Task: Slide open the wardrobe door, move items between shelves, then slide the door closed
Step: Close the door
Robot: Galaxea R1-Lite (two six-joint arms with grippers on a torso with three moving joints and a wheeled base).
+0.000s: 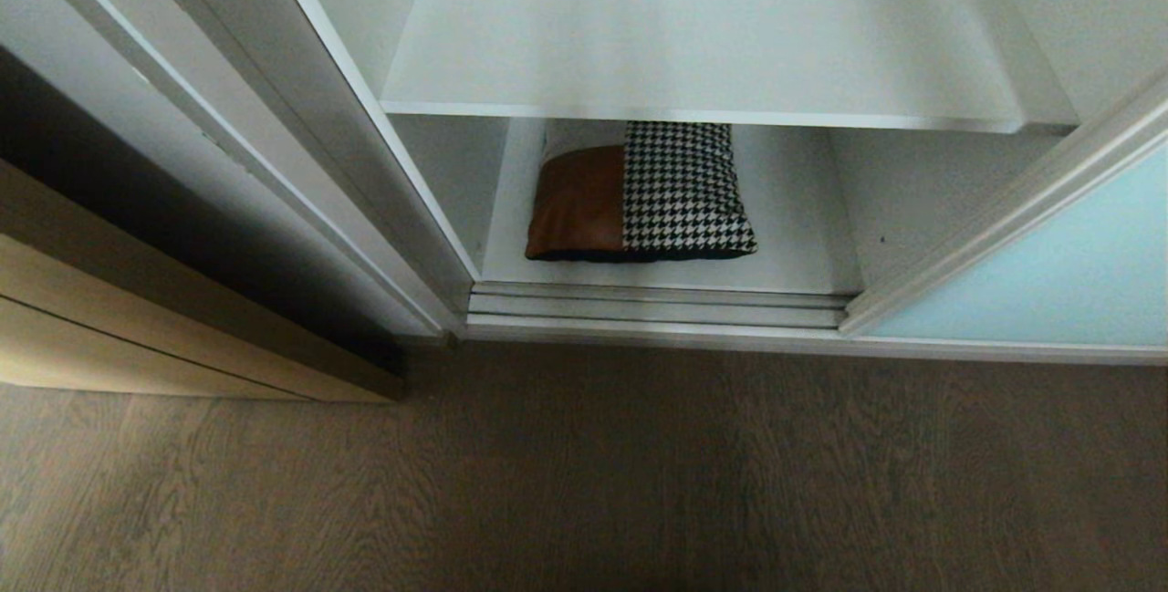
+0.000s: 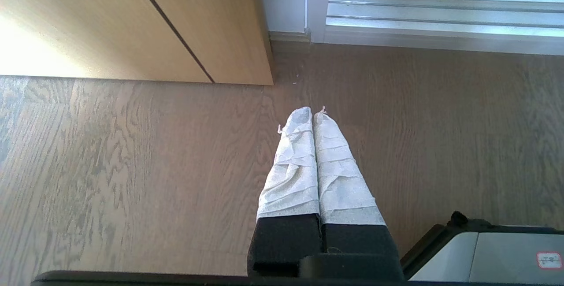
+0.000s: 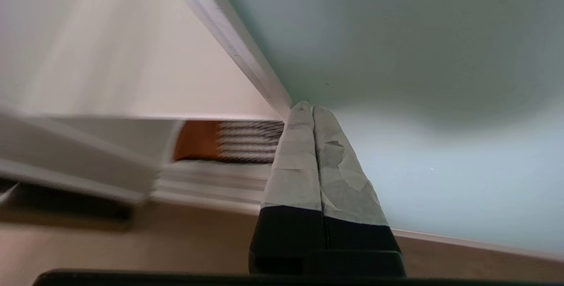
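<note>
The right gripper [image 3: 307,109], its two tape-wrapped fingers pressed flat together with nothing between them, has its tips against or just beside the thin silver-white frame edge of the tall frosted pale blue-green glass sliding wardrobe door [image 3: 418,57]; whether they truly touch the frame cannot be told. The frame's long axis runs upright, so any push has to go sideways across it, along the silver floor track [image 1: 657,305]. In the head view the door [image 1: 1049,273] stands off to the robot's right, leaving the white compartment open, and neither arm shows there. Past the fingertips, inside the opening, the soft cushion with a tan-brown leather part and a black-and-white houndstooth part [image 1: 639,195] lies flat on the white bottom shelf [image 1: 803,245], under the bare white upper shelf [image 1: 693,54]; from the right gripper it lies to the robot's left and deeper in. The left gripper [image 2: 313,113], also closed and empty, hangs over the grey-brown wood-grain floor [image 2: 132,167] near the light wood cabinet [image 2: 198,21], well apart from the cushion. The right arm looks the nearer one for the coming reach.
</note>
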